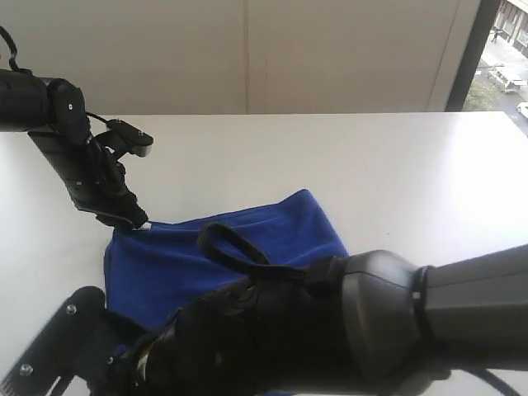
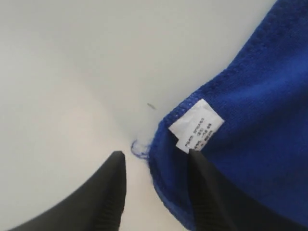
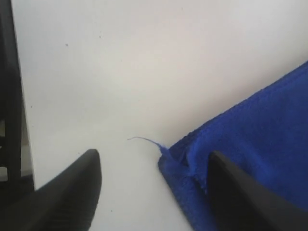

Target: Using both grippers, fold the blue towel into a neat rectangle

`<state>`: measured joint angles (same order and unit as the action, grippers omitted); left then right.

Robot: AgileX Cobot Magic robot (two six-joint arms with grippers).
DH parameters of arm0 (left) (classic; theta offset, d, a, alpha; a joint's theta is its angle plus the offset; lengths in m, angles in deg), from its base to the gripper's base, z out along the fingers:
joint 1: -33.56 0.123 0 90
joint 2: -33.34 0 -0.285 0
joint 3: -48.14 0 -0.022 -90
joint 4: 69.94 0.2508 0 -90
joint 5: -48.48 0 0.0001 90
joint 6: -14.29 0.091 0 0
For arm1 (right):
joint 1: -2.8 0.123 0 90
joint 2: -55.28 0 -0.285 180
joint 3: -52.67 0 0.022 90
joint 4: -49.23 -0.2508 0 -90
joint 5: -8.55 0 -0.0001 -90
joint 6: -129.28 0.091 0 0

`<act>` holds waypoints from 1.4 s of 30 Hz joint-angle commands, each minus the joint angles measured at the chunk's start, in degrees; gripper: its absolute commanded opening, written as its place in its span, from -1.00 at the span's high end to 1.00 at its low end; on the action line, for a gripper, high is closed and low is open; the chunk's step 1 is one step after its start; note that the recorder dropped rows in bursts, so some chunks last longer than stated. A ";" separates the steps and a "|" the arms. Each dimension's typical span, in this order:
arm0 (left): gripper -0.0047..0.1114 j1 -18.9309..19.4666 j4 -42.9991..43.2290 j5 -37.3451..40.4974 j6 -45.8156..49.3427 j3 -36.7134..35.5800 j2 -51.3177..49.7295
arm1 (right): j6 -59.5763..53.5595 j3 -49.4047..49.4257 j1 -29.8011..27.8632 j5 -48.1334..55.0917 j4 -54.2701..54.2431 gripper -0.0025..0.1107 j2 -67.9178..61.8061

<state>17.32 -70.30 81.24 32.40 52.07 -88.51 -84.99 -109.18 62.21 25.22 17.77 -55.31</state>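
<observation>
The blue towel lies on the table. It looks soft, light and limp, likely to sag unless pinched at its stitched corners. The left gripper stands open at the towel's corner with the tag. The right gripper gapes wide at another towel corner.
</observation>
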 commanded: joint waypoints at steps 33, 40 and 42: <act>0.92 -4.31 -10.83 -0.39 -1.49 -9.63 16.06 | 1.69 -5.85 -37.71 10.36 12.60 0.96 1.17; 0.92 -15.75 -15.54 -7.23 -1.64 -21.13 21.72 | -11.72 -17.10 -44.30 19.73 3.83 0.96 -6.66; 0.92 -19.58 -15.88 -8.78 -1.64 -23.69 23.05 | -12.07 -19.66 -45.18 18.98 4.07 0.96 -9.49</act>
<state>2.18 -84.22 73.81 30.63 31.71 -67.65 -94.95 -125.85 18.52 43.63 22.99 -61.72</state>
